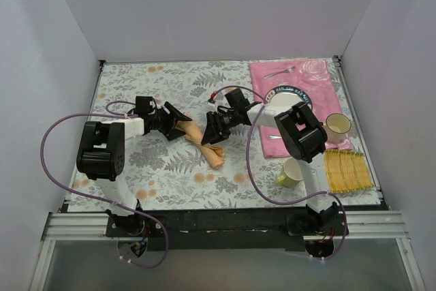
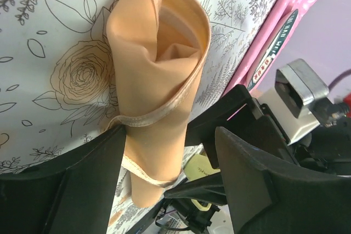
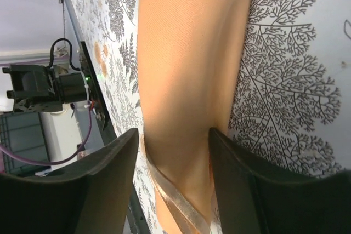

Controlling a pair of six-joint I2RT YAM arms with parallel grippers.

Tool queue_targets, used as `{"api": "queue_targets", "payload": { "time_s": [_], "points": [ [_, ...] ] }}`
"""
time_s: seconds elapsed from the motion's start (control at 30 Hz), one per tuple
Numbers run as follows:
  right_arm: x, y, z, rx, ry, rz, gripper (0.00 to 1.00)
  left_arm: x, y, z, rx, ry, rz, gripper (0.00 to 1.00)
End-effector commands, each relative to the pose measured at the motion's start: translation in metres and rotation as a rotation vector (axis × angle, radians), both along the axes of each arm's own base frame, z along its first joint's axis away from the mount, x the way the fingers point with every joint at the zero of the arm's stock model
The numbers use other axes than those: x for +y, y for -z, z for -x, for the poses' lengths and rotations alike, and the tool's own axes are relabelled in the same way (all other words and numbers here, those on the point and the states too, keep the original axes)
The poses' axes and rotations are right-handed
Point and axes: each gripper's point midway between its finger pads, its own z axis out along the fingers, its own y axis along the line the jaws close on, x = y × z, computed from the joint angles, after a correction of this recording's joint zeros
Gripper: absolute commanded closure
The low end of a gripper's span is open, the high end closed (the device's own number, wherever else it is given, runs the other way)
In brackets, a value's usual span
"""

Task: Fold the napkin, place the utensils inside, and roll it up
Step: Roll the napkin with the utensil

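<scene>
The peach-orange napkin [image 1: 204, 144] lies rolled into a tube on the floral tablecloth, with one end open like a cone [image 2: 164, 42]. My left gripper [image 1: 178, 123] is open and straddles the roll's far end; in the left wrist view [image 2: 167, 135] one finger touches it and the other stands apart. My right gripper [image 1: 211, 131] is open around the roll's middle, with its fingers close on both sides in the right wrist view [image 3: 173, 132]. The silver fork [image 1: 279, 71] lies on the pink placemat [image 1: 306, 73]. A second silver utensil [image 1: 272, 137] shows beside my right arm.
A dinner plate [image 1: 289, 95] sits on the placemat, partly under my right arm. A white cup [image 1: 337, 126], a green cup [image 1: 291, 174] and a yellow woven mat [image 1: 347, 170] stand at the right. White walls enclose the table.
</scene>
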Motion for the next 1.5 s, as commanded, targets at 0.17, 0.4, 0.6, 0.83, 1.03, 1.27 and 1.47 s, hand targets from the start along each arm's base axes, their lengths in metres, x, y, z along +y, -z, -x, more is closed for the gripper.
{"api": "queue_targets", "payload": {
  "time_s": [0.17,0.4,0.6,0.83,1.03,1.27,1.47],
  "points": [
    [-0.026,-0.001,-0.005,-0.172,0.0,0.168,0.28,-0.003,-0.011,0.001,-0.042,0.008,-0.004,0.35],
    [-0.022,-0.015,-0.004,-0.255,-0.006,0.196,0.23,-0.002,-0.025,0.005,-0.07,0.015,-0.013,0.35],
    [-0.016,-0.02,-0.008,-0.283,0.018,0.234,0.26,0.004,-0.045,0.004,-0.125,0.013,-0.063,0.34],
    [-0.008,-0.035,-0.015,-0.365,0.091,0.306,0.25,0.004,-0.059,0.002,-0.155,0.028,-0.069,0.34],
    [0.009,-0.057,-0.005,-0.462,0.016,0.269,0.21,-0.001,-0.06,0.001,-0.15,0.048,-0.032,0.34],
    [-0.004,-0.075,-0.01,-0.481,0.061,0.259,0.19,-0.014,-0.066,0.002,-0.155,0.083,0.003,0.34],
    [-0.038,-0.066,-0.012,-0.477,0.124,0.398,0.22,-0.021,-0.071,0.003,-0.165,0.11,0.017,0.34]
  ]
}}
